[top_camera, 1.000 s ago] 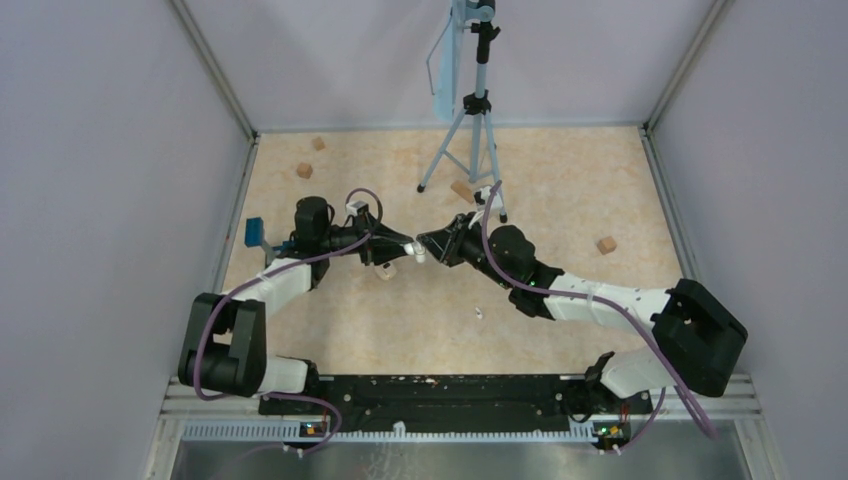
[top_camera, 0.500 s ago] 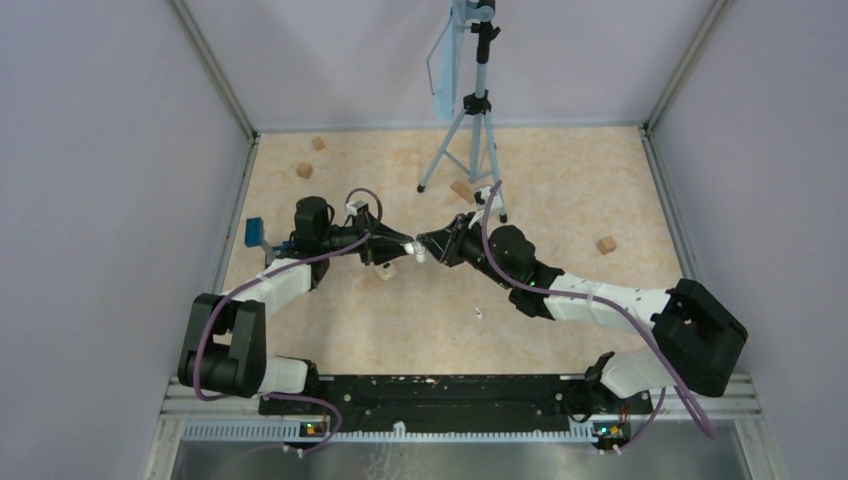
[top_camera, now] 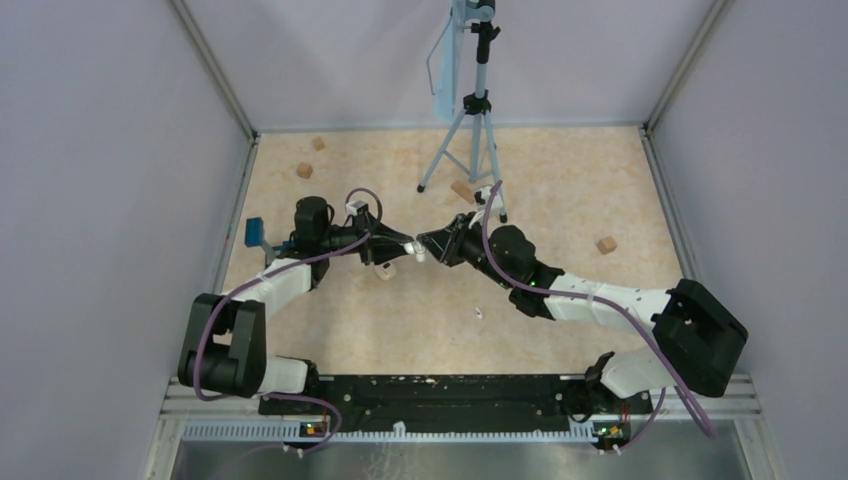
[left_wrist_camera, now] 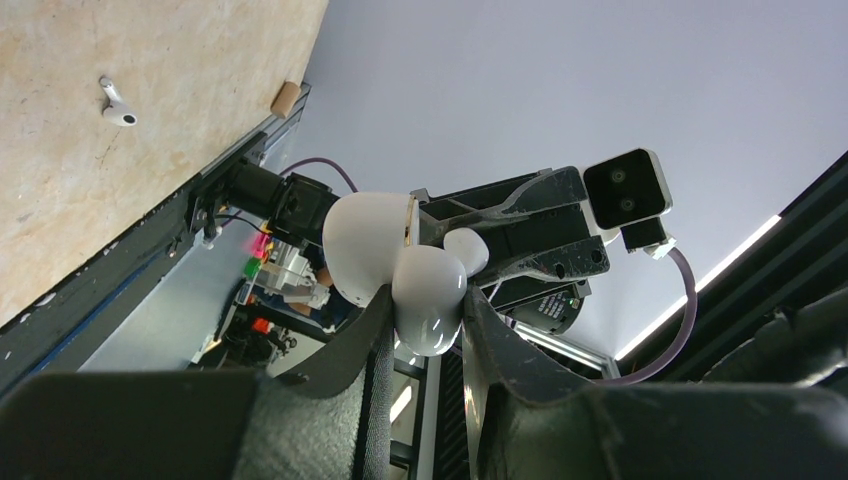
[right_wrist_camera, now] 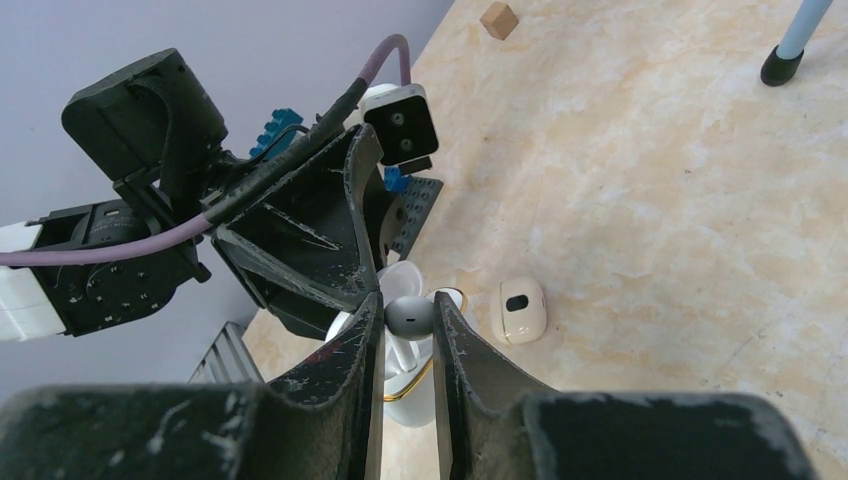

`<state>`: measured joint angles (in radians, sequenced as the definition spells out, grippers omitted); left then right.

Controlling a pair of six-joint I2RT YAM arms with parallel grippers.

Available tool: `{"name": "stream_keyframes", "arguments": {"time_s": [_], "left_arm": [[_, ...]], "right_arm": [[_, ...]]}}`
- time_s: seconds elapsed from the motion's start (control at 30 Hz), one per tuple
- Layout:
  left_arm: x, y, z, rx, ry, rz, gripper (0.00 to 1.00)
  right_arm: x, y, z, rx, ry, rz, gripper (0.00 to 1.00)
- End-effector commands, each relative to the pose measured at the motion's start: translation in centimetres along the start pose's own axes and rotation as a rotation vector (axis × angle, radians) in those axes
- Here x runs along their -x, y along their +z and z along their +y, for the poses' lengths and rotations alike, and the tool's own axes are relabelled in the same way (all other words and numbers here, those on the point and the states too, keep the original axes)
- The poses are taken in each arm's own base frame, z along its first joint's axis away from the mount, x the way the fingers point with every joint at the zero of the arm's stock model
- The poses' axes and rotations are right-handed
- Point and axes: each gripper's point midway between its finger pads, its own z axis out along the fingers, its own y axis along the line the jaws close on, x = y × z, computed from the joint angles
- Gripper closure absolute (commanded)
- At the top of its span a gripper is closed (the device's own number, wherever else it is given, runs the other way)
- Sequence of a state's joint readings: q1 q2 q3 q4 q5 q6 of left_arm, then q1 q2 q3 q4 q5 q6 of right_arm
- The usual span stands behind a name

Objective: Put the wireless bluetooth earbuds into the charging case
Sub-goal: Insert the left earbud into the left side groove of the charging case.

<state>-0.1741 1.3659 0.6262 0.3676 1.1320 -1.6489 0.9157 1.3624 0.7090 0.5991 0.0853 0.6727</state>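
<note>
White plastic sat between the left fingers (left_wrist_camera: pixel 372 345), which pinched the open case (left_wrist_camera: pixel 366 243) by one rounded half. They held it up off the tabletop (top_camera: pixel 560 200), with the other, gold-edged half swung wide. The right fingers (right_wrist_camera: pixel 355 340) met it tip to tip over the middle of the tabletop. They were closed on an earbud (right_wrist_camera: pixel 410 312), gripping its bulbous head from both sides with the grey mesh face turned up toward the wrist camera. The earbud's white stem pointed down from between the fingertips into the open mouth of the case. Whether it had touched the socket could not be told. A second earbud (top_camera: pixel 479 313) lay loose on the tabletop, well apart from both pairs of fingers and nearer the arm bases. A spare case (right_wrist_camera: pixel 522 310), cream and closed, lay flat on the tabletop just beside the spot under the held case.
</note>
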Motion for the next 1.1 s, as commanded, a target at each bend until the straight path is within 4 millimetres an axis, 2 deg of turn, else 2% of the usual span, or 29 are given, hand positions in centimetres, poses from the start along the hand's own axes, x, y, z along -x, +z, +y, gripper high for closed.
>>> {"name": "stream_keyframes", "arguments": {"time_s": [0.0,0.57,0.8,1.07], "left_arm": [[-0.5,-0.1,-1.6,-0.041,0.068,-0.007,1.0],[0.0,-0.3,-1.4,-0.07,0.031,-0.059,1.0],[-0.1,-0.4,-1.6,-0.078,0.03,-0.058,1.0],[-0.2,-0.5,-1.4,-0.078,0.027,-0.059,1.0]], "right_arm": [[2.7,-0.1,2.9,0.083,-0.007,-0.079,0.92],[2.7,-1.2,2.2,0.064,0.015,-0.101,0.93],[2.5,-0.9,2.2,0.066,0.02,-0.094,0.94],[2.8,0.0,3.2,0.094,0.019,-0.095,0.94]]}}
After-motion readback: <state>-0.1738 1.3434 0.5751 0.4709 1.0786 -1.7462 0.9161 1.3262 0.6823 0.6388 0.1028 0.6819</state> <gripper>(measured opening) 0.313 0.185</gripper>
